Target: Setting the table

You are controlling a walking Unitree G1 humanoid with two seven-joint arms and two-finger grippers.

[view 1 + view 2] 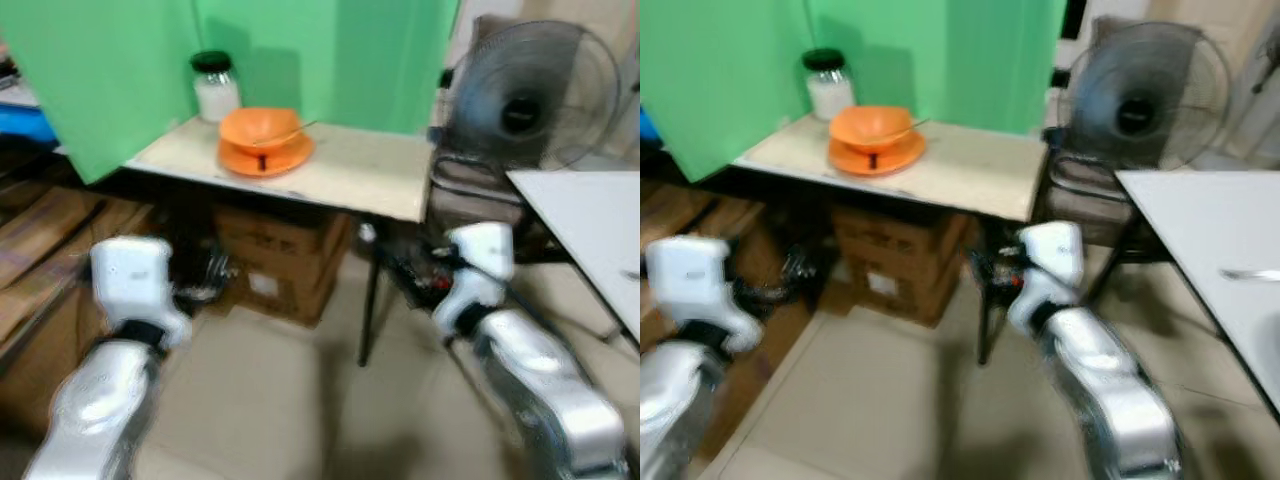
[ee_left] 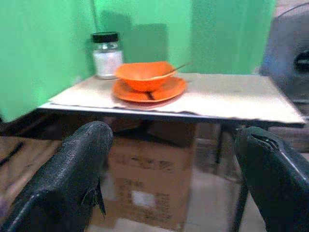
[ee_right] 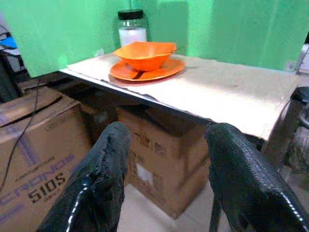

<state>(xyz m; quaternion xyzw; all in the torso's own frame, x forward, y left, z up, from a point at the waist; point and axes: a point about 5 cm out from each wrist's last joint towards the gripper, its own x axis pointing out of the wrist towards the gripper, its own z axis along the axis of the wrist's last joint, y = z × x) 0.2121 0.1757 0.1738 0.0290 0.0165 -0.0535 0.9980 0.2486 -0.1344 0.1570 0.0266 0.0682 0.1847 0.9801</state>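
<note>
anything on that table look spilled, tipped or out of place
Nothing stands out. The orange bowl sits upright on the orange plate with a thin utensil resting in it, and the black-lidded glass jar stands upright behind them near the green backdrop. The pale tabletop shows no spill. Both grippers are open, short of the table.

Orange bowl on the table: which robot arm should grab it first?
Probably the left. The orange bowl sits on its plate toward the table's left end, more in line with the left gripper than the right gripper. Both are open and short of the table.
</note>
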